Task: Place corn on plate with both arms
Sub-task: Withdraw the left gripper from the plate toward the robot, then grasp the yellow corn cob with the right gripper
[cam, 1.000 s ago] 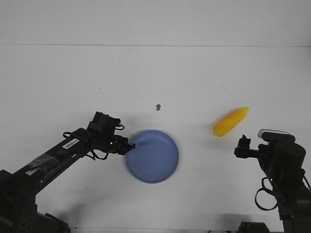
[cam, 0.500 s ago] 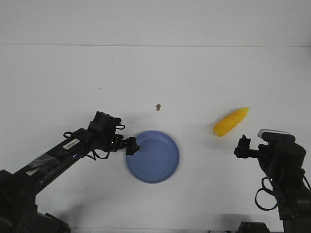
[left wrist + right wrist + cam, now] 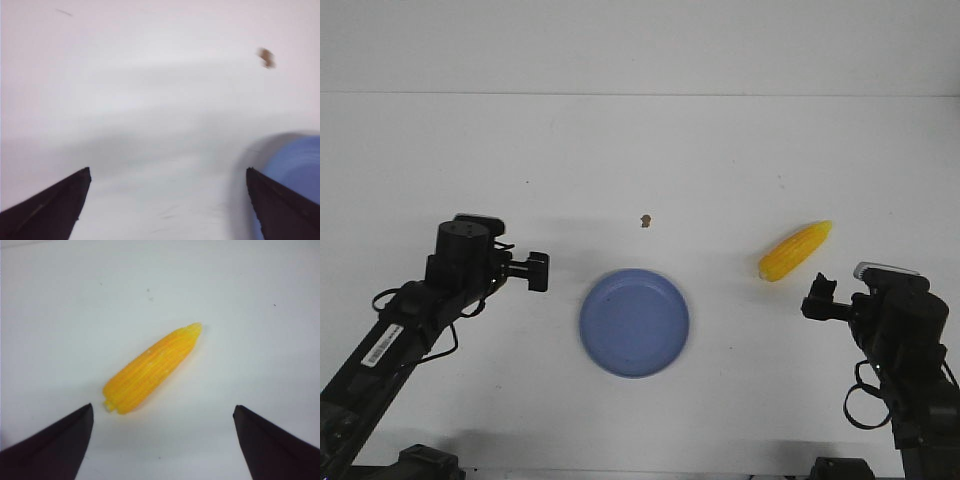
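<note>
The yellow corn point(image 3: 795, 250) lies on the white table at the right, pointed end away from me; it also shows in the right wrist view point(image 3: 152, 369). The periwinkle-blue plate point(image 3: 634, 322) sits at the table's middle front, empty; its rim shows blurred in the left wrist view point(image 3: 300, 170). My left gripper point(image 3: 538, 271) is open and empty, a little left of the plate and apart from it. My right gripper point(image 3: 817, 300) is open and empty, just in front of the corn's blunt end, not touching it. In the wrist views both sets of fingers stand wide apart over bare table.
A tiny brown speck point(image 3: 645, 220) lies on the table beyond the plate, also in the left wrist view point(image 3: 266, 57). The table's far edge meets a white wall at the back.
My left gripper has let go of the plate's left rim and drawn back to the left with the arm raised. The plate stays put. The right arm and the corn have not moved.
</note>
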You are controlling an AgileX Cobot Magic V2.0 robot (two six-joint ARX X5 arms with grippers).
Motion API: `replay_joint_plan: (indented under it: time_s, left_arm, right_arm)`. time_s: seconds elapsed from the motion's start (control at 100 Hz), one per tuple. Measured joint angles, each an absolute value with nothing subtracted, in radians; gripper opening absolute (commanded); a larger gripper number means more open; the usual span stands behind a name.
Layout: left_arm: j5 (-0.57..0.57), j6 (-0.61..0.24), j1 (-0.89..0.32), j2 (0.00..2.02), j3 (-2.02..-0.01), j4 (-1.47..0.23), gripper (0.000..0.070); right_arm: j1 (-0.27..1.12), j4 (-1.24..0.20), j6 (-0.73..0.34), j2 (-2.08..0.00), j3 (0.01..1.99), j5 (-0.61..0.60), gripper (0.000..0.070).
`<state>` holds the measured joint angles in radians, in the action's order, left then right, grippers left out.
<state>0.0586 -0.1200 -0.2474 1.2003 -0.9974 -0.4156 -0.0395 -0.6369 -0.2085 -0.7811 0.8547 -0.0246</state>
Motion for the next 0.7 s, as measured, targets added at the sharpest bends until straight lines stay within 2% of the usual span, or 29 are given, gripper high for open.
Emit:
replay_joint_plan:
  time_s: [0.18,0.37,0.7]
  left_arm:
    - [0.056,-0.091,-0.188,1.147,-0.997,-0.453,0.0637]
    - [0.056,-0.087,-0.184,1.147,-0.997,-0.452,0.0637]
    - [0.056,-0.087,-0.184,1.147,-0.997,-0.453,0.0637]
  right_arm:
    - [-0.039,-0.543,-0.288,-0.931,0.856,-0.025,0.0633]
    - [-0.044,-0.406,-0.369,-1.157,0.879,-0.025,0.0633]
    - [-0.054,-0.398,-0.41,-1.507,1.015,-0.038,0.0633]
